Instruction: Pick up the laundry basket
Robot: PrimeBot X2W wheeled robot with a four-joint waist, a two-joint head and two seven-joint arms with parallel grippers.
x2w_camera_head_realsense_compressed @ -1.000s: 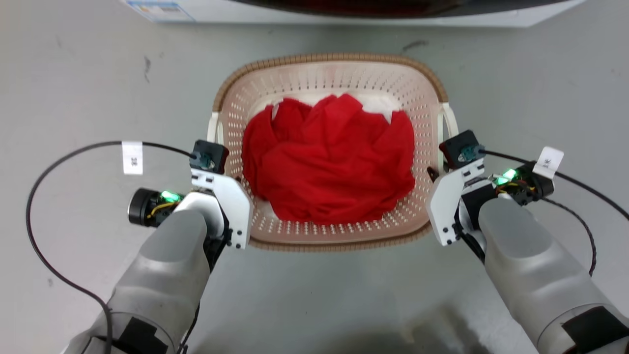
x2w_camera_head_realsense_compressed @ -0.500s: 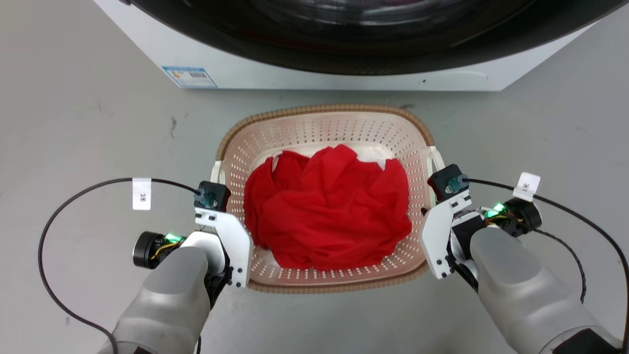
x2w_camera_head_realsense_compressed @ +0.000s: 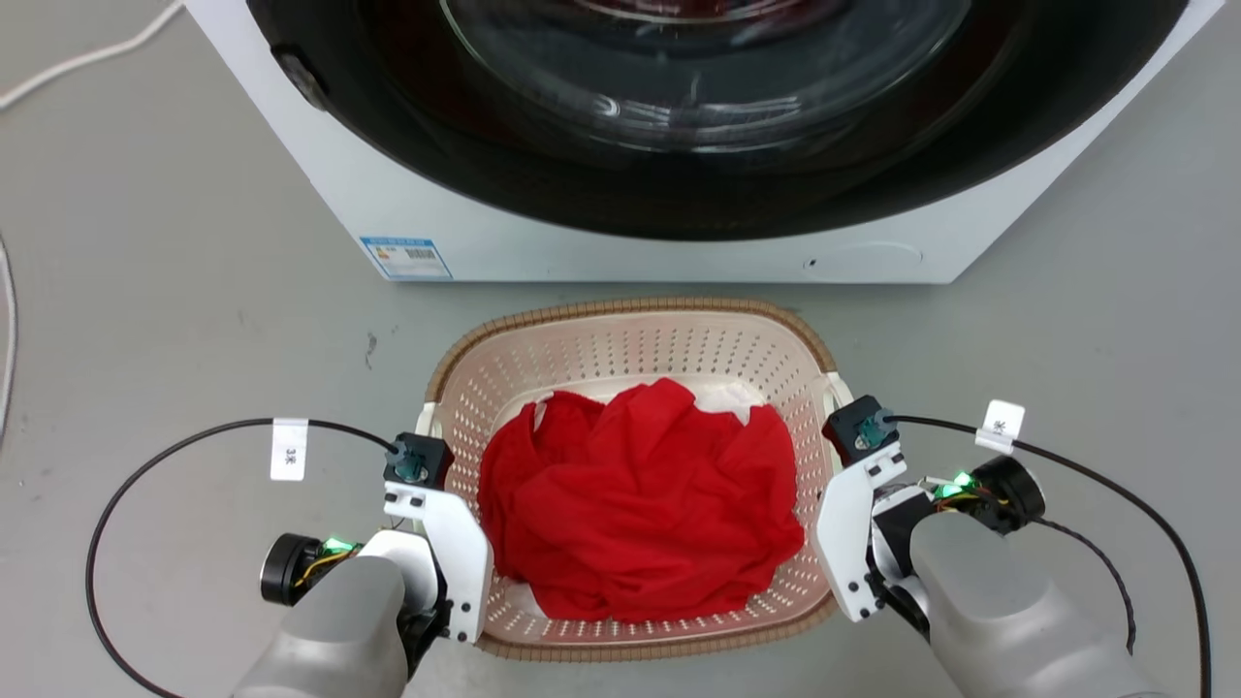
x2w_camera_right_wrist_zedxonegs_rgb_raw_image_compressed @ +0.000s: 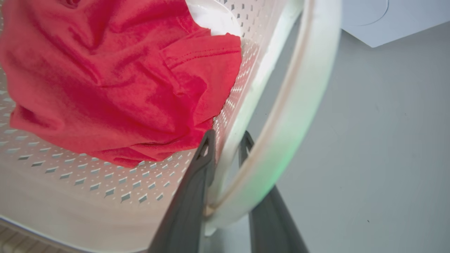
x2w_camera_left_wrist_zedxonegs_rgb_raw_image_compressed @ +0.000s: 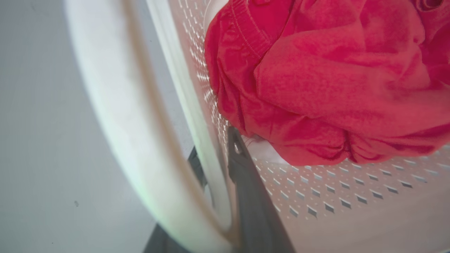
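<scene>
Left hand [x2w_camera_left_wrist_zedxonegs_rgb_raw_image_compressed: 213, 147], right hand [x2w_camera_right_wrist_zedxonegs_rgb_raw_image_compressed: 228, 138] clamp basket [x2w_camera_head_realsense_compressed: 630, 312]; sticker [x2w_camera_head_realsense_compressed: 407, 257] unreadable.

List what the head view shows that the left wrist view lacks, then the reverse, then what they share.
Head view adds: the white washing machine, its dark round door and its label.
Left wrist view adds: a close look at the left claw, with one dark finger inside the perforated wall of the laundry basket and the other outside it, by the blurred white handle.
Shared: the laundry basket, the red cloth in it, and the grey floor.
</scene>
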